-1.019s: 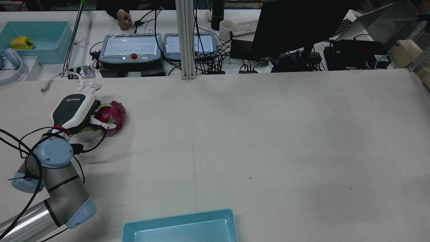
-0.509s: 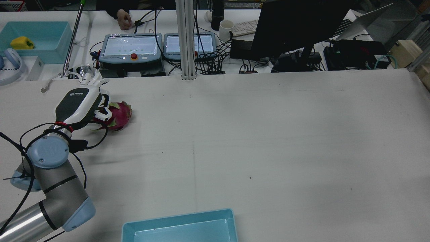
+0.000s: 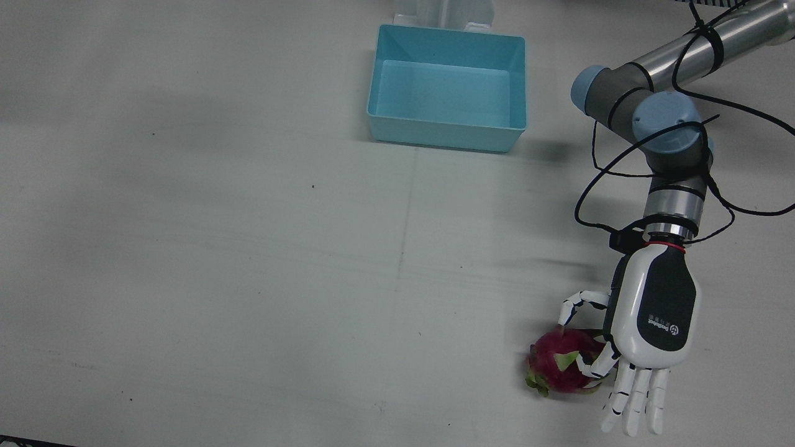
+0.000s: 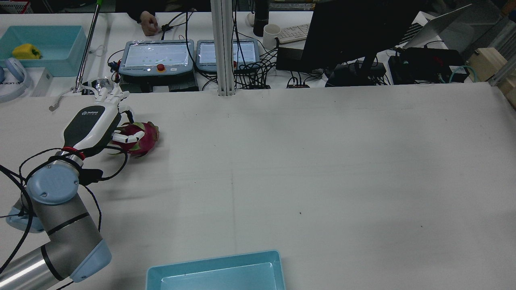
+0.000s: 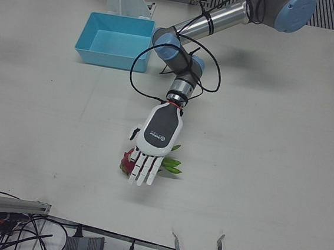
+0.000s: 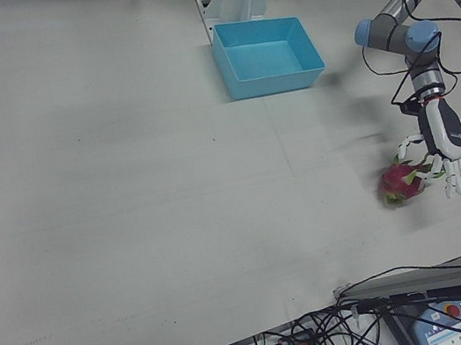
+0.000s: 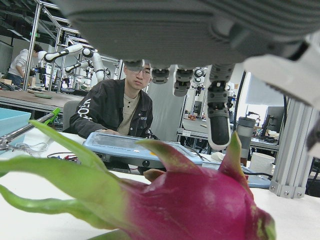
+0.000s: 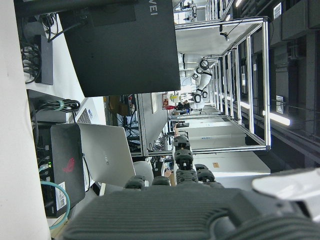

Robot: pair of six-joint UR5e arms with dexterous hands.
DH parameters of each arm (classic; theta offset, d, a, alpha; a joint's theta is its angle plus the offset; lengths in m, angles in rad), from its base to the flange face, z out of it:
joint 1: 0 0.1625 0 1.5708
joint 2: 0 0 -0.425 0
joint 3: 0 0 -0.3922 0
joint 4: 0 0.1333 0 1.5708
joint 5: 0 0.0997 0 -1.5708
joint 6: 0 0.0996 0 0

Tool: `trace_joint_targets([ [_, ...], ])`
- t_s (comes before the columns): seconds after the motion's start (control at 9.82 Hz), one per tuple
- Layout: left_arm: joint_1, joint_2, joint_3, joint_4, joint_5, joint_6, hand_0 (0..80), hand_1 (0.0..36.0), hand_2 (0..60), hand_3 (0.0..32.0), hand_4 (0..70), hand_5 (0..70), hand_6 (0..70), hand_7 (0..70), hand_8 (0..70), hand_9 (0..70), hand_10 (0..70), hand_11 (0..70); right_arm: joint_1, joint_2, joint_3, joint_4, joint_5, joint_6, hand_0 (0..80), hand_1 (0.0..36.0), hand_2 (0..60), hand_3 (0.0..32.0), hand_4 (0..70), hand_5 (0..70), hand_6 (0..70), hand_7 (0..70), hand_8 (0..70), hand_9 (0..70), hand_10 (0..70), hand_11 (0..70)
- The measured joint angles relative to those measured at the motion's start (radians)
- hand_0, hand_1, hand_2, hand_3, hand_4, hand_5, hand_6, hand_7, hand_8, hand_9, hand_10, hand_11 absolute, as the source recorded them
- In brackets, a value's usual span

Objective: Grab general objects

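Observation:
A pink dragon fruit (image 3: 559, 366) with green scales lies on the white table near the far edge on the left arm's side. It also shows in the rear view (image 4: 146, 135) and fills the left hand view (image 7: 200, 205). My left hand (image 3: 652, 316) hovers palm down over and just beside it, fingers (image 3: 636, 397) stretched straight past it and the thumb bent across its top. The hand is open and does not enclose the fruit. My right hand (image 8: 180, 200) shows only in its own view, fingers apart, holding nothing.
An empty light-blue bin (image 3: 444, 133) stands at the robot's side of the table, mid-width (image 4: 213, 261). Beyond the far edge are teach pendants (image 4: 157, 56), cables, a monitor (image 4: 354, 32) and a seated person (image 7: 127, 105).
My left hand has moved forward towards the far edge and its fingers have straightened. The dragon fruit has shifted a little away from the robot and to the right.

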State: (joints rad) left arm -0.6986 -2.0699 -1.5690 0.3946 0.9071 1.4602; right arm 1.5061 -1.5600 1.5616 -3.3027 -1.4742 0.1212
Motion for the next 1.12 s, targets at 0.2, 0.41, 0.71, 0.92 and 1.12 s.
trace_joint_targets([
  [0.2, -0.002, -0.003, -0.019, 0.032, 0.005, -0.001, 9.6, 0.0, 0.0, 13.6, 0.0, 5.4, 0.0, 3.3, 8.9, 0.0, 0.0, 0.0, 0.000, 0.000, 0.000, 0.000, 0.000, 0.000, 0.0, 0.0, 0.0, 0.0, 0.0, 0.0, 0.0, 0.0, 0.0, 0.0, 0.0, 0.0],
  [0.41, -0.002, -0.004, -0.029, 0.048, 0.007, 0.005, 16.7, 0.0, 0.0, 16.0, 0.0, 6.9, 0.0, 3.8, 9.2, 0.0, 0.0, 0.0, 0.000, 0.000, 0.000, 0.000, 0.000, 0.000, 0.0, 0.0, 0.0, 0.0, 0.0, 0.0, 0.0, 0.0, 0.0, 0.0, 0.0, 0.0],
  [0.71, 0.000, -0.001, 0.035, -0.021, 0.002, 0.015, 40.8, 4.7, 0.0, 25.4, 0.0, 4.8, 0.0, 4.5, 9.8, 0.0, 0.4, 0.9, 0.000, 0.000, 0.000, 0.000, 0.000, 0.000, 0.0, 0.0, 0.0, 0.0, 0.0, 0.0, 0.0, 0.0, 0.0, 0.0, 0.0, 0.0],
  [0.92, 0.001, -0.003, 0.066, -0.067, 0.000, 0.059, 47.7, 11.0, 0.0, 27.0, 0.0, 2.4, 0.0, 5.1, 10.4, 0.0, 1.0, 2.5, 0.000, 0.000, 0.000, 0.000, 0.000, 0.000, 0.0, 0.0, 0.0, 0.0, 0.0, 0.0, 0.0, 0.0, 0.0, 0.0, 0.0, 0.0],
  [1.12, 0.001, -0.006, 0.075, -0.094, 0.000, 0.108, 46.9, 10.1, 0.0, 23.8, 0.0, 2.5, 0.0, 5.0, 10.3, 0.0, 1.0, 2.4, 0.000, 0.000, 0.000, 0.000, 0.000, 0.000, 0.0, 0.0, 0.0, 0.0, 0.0, 0.0, 0.0, 0.0, 0.0, 0.0, 0.0, 0.0],
])
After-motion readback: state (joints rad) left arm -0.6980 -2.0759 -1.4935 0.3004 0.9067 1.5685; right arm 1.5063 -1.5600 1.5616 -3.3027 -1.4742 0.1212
